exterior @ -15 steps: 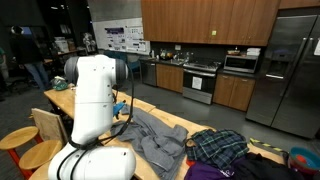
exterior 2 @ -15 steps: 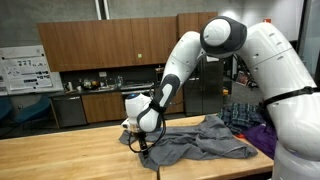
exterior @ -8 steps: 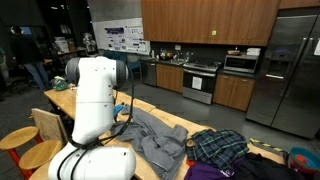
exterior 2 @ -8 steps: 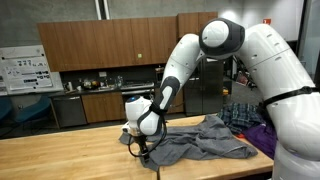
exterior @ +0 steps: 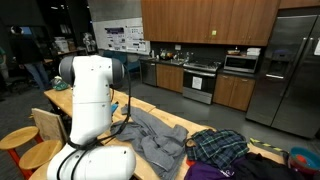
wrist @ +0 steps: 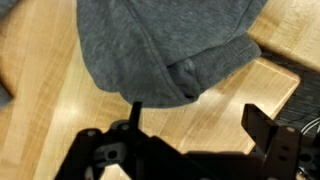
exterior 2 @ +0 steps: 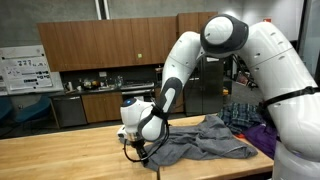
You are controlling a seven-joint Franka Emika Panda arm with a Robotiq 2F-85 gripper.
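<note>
Your claw [exterior 2: 133, 152] stands with its jaws apart and holds nothing. It hangs low over the wooden table [exterior 2: 60, 160], at the end of the grey sweatshirt [exterior 2: 200, 140] farthest from the plaid cloth [exterior 2: 245, 113]. In the wrist view, the sweatshirt's rounded edge lies just ahead of the fingers [wrist: 258, 122], with bare wood between them. The sweatshirt lies crumpled across the table. A purple cloth [exterior 2: 262, 135] lies beside the plaid one.
</note>
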